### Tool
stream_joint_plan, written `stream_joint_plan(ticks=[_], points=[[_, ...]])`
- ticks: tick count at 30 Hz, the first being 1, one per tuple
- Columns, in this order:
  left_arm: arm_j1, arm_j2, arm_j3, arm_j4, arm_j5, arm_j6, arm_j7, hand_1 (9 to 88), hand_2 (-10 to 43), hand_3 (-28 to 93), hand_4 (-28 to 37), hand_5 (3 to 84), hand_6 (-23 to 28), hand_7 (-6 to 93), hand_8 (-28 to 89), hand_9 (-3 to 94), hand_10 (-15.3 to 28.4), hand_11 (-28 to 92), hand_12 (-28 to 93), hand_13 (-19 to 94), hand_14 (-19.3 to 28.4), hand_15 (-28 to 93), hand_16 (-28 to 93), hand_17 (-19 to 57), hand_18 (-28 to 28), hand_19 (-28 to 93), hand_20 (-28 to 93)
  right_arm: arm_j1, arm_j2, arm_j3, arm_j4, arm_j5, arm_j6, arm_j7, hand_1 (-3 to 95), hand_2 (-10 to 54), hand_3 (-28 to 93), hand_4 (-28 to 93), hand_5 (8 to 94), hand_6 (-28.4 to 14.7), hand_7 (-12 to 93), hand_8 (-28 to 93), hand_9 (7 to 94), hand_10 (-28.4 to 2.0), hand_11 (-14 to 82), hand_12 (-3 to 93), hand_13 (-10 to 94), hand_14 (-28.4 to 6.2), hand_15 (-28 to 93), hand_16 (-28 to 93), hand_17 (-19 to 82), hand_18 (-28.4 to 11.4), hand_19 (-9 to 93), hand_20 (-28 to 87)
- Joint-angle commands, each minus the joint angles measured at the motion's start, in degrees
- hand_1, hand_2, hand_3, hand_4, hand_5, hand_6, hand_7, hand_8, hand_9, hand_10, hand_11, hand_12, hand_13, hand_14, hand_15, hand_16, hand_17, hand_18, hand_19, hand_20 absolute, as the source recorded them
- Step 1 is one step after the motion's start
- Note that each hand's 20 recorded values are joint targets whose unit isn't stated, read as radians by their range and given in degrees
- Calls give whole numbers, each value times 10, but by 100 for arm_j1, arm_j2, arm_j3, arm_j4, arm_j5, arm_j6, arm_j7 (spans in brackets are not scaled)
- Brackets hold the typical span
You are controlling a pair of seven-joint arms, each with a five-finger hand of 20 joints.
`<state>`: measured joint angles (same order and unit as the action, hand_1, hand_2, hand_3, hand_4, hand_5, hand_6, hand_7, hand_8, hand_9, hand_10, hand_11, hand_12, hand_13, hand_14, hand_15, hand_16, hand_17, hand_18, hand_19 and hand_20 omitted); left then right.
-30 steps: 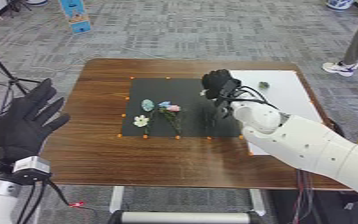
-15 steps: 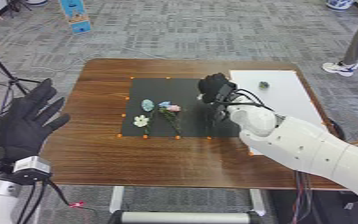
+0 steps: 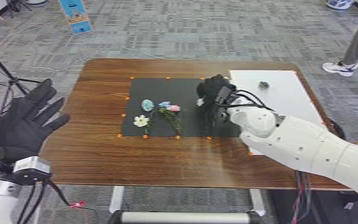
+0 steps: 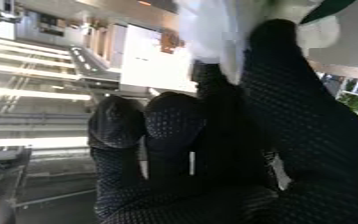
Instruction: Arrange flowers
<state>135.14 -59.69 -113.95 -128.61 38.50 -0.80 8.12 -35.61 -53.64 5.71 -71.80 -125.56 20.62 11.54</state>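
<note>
Over the right part of the black mat (image 3: 164, 127) is my right hand (image 3: 214, 92), with a white flower (image 3: 200, 101) at its left side. In the right wrist view, my right hand (image 4: 273, 100) is opening beside the white flower (image 4: 215, 30), a green leaf beside the petals. On the mat's left half lie a white flower (image 3: 141, 121), a light green-blue one (image 3: 147, 105), a blue one (image 3: 164, 104) and a pink one (image 3: 174, 108), stems toward the front. My left hand (image 3: 29, 120) is held off the table's left side, fingers straight and spread.
The brown wooden table (image 3: 140, 165) extends around the mat. A white board (image 3: 286, 95) lies on its right, with a small green object (image 3: 263, 85) near the back. Orange markers edge the mat. A black tripod (image 3: 11, 77) stands at the far left.
My right hand has shifted slightly left over the mat and turned a little, so the white flower at its side shows more. My left hand and the flowers lying on the mat have stayed put.
</note>
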Motion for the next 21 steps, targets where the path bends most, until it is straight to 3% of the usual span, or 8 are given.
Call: stream_joint_plan(ticks=[1,3,12,15,19,21], points=[[34,-21,-14,-19,-23,7,-41,249,-81,582,-283,219,11,144,-80,169,76,74,214,131,120,68,70,-156,228,353,56,-23,171,447,-392,-264,-803,-3,440,-95,738,-283,609,57,307,-134,660,-73,274,214,607,-68,822,333,346,-182,885,595],[48,-27,-24,-26,-30,4,-40,251,-79,580,-283,219,11,144,-79,169,75,75,215,131,120,68,69,-156,228,353,56,-77,185,599,-439,-346,-1005,-21,428,-95,747,-283,592,53,303,-174,638,-74,266,201,590,-71,814,328,334,-183,875,597],[93,-60,-66,-36,-25,-1,-26,249,-79,583,-283,219,11,144,-79,169,75,74,215,131,120,68,69,-156,228,352,55,-302,470,1243,-912,-445,-1623,30,413,-95,703,-283,494,18,265,-151,541,-87,237,205,536,-87,817,312,294,-194,850,613],[63,-53,-40,-25,-24,-7,-21,249,-79,582,-283,219,11,143,-79,169,76,74,215,131,120,68,69,-156,228,352,55,-540,669,1730,-1272,-371,-1873,199,404,-95,678,-283,446,-2,239,-136,478,-107,211,207,520,-95,817,300,277,-199,838,614],[52,-72,-35,-23,-29,-6,-33,247,-80,585,-283,219,11,142,-79,168,76,73,216,131,121,67,69,-156,228,352,55,-826,860,2118,-1269,-80,-1160,729,359,-95,696,-283,349,-49,168,-96,374,-135,185,214,480,-113,825,269,253,-207,827,612],[69,-80,-37,-31,-14,-2,-24,248,-79,584,-283,219,12,142,-79,168,76,73,215,131,121,67,69,-156,228,351,55,-940,885,2336,-1106,-91,-1122,968,335,-95,720,-283,307,-60,146,-79,328,-142,164,219,453,-119,828,260,242,-205,813,602]])
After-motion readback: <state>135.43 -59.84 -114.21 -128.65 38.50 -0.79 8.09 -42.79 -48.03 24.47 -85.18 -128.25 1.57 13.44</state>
